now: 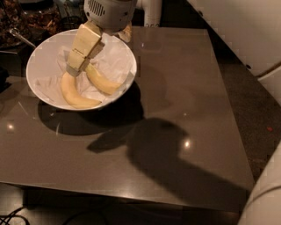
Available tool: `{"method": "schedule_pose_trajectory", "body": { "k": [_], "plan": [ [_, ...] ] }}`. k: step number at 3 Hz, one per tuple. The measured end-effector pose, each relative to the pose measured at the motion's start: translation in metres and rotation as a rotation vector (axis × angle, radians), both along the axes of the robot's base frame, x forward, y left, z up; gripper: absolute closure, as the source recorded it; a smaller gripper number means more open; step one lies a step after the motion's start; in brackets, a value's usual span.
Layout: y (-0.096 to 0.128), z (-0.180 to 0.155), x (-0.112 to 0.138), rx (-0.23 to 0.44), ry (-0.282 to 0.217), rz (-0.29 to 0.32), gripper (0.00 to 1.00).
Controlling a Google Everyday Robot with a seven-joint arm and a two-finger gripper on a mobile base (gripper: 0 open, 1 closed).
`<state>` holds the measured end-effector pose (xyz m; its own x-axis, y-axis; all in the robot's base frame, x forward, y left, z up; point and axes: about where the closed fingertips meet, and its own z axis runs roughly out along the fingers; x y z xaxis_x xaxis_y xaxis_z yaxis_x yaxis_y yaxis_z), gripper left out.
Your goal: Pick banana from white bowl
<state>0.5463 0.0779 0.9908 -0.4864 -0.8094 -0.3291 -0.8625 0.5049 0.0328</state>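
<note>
The white bowl (44, 52), lined with crumpled white paper, stands at the table's back left. Two yellow bananas lie in it. The shorter, straighter banana (103, 82) lies right of centre, running from upper left to lower right. The longer, more curved banana (73, 94) lies to its left along the front wall. My gripper (74, 68) reaches down into the bowl from the back, cream-coloured. Its tip is over the upper end of the longer banana, and it hides that end.
The bowl stands on a glossy brown table (175, 110) whose front edge is near the bottom of the view. Dark clutter (26, 17) lies beyond the bowl at the back left. A white object (151, 11) stands at the back edge. The arm's shadow falls across the middle of the table.
</note>
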Motion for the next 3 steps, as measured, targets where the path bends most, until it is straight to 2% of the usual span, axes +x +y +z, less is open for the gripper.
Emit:
{"method": "schedule_pose_trajectory", "body": {
  "k": [3],
  "plan": [
    [0.026,-0.015,0.029,-0.030,0.028,-0.024,0.16]
  ]
}}
